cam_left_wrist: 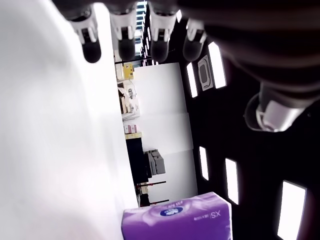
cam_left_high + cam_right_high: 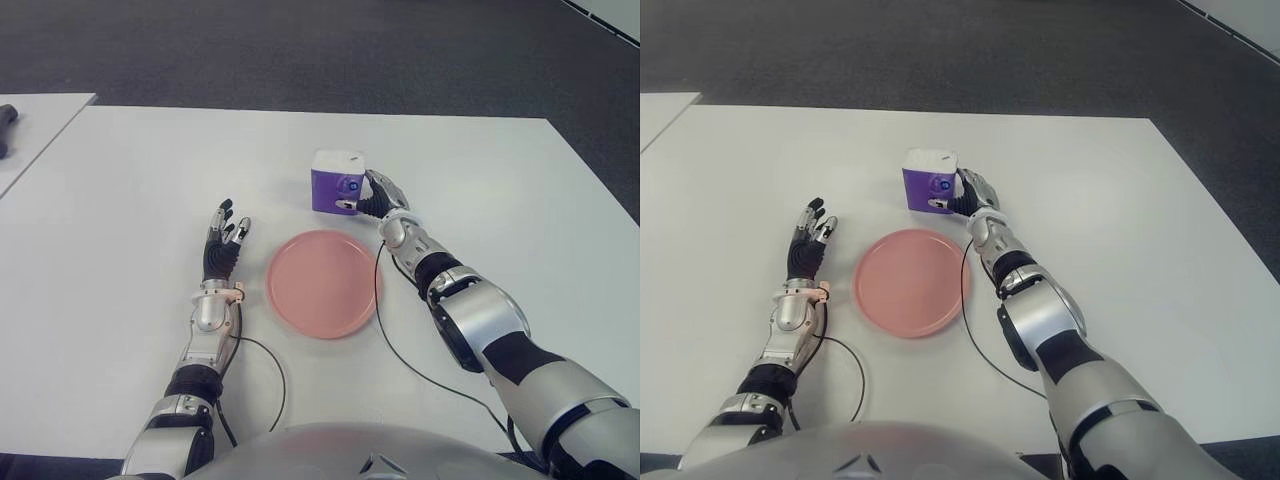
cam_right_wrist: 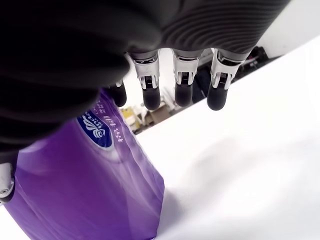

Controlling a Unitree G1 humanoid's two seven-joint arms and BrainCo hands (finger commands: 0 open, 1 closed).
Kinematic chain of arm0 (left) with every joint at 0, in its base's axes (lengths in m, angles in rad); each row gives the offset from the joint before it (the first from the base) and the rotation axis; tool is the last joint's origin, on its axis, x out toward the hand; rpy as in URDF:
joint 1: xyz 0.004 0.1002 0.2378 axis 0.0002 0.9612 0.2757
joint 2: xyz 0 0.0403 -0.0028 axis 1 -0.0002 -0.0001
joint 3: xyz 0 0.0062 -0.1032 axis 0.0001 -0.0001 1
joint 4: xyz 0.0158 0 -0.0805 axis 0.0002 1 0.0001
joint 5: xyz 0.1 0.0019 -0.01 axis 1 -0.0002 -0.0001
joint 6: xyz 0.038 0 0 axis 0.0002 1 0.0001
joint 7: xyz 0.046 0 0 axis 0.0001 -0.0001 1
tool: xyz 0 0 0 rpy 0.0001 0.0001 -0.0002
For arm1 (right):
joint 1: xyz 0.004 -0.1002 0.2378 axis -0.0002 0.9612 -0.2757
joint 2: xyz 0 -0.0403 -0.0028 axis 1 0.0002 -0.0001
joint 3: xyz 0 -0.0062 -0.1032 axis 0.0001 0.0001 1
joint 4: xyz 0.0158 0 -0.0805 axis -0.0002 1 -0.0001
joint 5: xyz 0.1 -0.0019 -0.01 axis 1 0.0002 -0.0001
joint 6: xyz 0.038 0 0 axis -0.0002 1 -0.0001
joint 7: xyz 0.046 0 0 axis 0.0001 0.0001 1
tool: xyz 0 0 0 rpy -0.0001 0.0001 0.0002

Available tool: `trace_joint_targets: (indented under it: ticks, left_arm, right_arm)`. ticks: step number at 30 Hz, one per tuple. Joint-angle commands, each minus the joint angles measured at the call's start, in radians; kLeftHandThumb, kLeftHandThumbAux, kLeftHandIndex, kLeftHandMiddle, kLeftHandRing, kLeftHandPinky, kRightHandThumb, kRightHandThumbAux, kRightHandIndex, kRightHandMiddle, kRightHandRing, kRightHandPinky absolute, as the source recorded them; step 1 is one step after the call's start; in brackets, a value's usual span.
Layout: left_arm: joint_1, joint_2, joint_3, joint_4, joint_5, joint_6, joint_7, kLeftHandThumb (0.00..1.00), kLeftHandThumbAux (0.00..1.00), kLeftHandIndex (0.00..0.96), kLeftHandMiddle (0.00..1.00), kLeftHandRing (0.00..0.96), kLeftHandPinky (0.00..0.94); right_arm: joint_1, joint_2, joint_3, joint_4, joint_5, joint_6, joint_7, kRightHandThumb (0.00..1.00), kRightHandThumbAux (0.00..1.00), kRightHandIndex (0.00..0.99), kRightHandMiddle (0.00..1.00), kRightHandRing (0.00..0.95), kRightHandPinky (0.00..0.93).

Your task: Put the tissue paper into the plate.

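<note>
Right wrist view shows the right hand [image 3: 165,100] uncurled beside the tissue paper [image 3: 90,185], grasping nothing; closing off-centre could topple it short of the plate [image 2: 322,283]; left hand [image 2: 222,243] released, idle toward the surface's [image 2: 150,180] left edge.

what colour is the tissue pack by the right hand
Purple with a white top; the tissue pack shows best in the left eye view, beside the right hand.

A lab or office: plain white rectangular tables [image 2: 150,170] on dark grey carpet [image 2: 300,50], with ceiling light panels [image 1: 214,65].
</note>
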Motion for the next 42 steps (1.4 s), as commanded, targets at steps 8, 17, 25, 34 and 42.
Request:
trace_joint_targets:
  ticks: [8, 17, 25, 34, 42]
  left_arm:
    - [0.041, -0.006, -0.011, 0.078, 0.014, -0.024, 0.009, 0.0, 0.391, 0.0, 0.0, 0.0, 0.0]
    - [0.043, -0.002, -0.013, 0.079, 0.017, -0.017, 0.008, 0.0, 0.381, 0.0, 0.0, 0.0, 0.0]
    - [0.042, 0.0, -0.01, 0.082, 0.009, -0.014, 0.001, 0.0, 0.376, 0.0, 0.0, 0.0, 0.0]
    - [0.036, -0.003, -0.003, 0.109, 0.003, -0.054, 0.006, 0.0, 0.39, 0.0, 0.0, 0.0, 0.0]
    - [0.031, 0.0, -0.002, 0.133, 0.005, -0.074, 0.007, 0.0, 0.395, 0.0, 0.0, 0.0, 0.0]
  right_arm:
    - [0.031, 0.019, -0.04, 0.008, 0.038, -0.008, 0.014, 0.211, 0.441, 0.0, 0.0, 0.0, 0.0]
    - [0.041, 0.031, -0.076, 0.008, 0.07, -0.014, 0.027, 0.233, 0.442, 0.0, 0.0, 0.0, 0.0]
    - [0.046, 0.043, -0.101, 0.009, 0.081, -0.01, 0.043, 0.241, 0.442, 0.0, 0.0, 0.0, 0.0]
    - [0.045, 0.072, -0.126, 0.013, 0.101, -0.002, 0.064, 0.243, 0.432, 0.0, 0.0, 0.0, 0.0]
    - [0.041, 0.093, -0.141, 0.016, 0.11, 0.0, 0.077, 0.243, 0.437, 0.0, 0.0, 0.0, 0.0]
